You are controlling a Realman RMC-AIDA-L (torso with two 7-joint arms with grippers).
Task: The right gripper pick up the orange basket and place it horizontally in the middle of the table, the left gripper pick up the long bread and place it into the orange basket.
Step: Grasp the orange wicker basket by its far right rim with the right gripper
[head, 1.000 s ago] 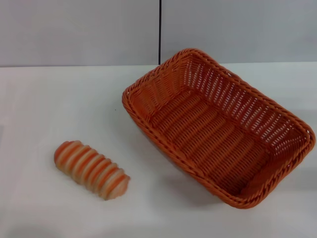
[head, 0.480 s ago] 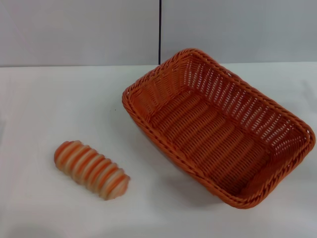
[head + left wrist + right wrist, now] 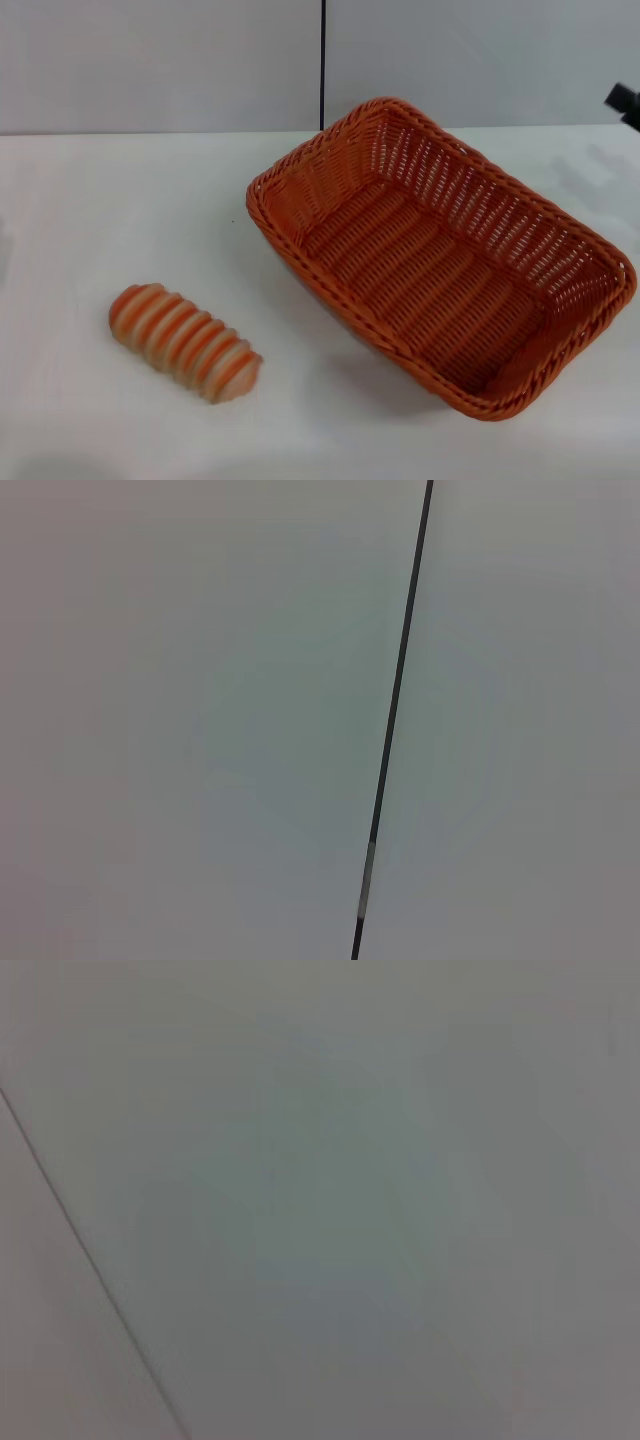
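Note:
The orange basket (image 3: 440, 250) lies empty on the white table (image 3: 120, 200), right of centre, turned diagonally with one corner toward the back. The long bread (image 3: 185, 342), ribbed in orange and cream, rests on the table at the front left, well apart from the basket. A black tip of the right gripper (image 3: 625, 103) pokes in at the far right edge of the head view, above and behind the basket's far side. The left gripper is out of view. Both wrist views show only pale wall with a dark seam.
A grey wall with a vertical dark seam (image 3: 323, 60) runs behind the table. Bare white tabletop lies between the bread and the basket and along the back left.
A black part of the right gripper has come into the head view at the right edge, casting a faint shadow on the table. The basket and bread have not moved.

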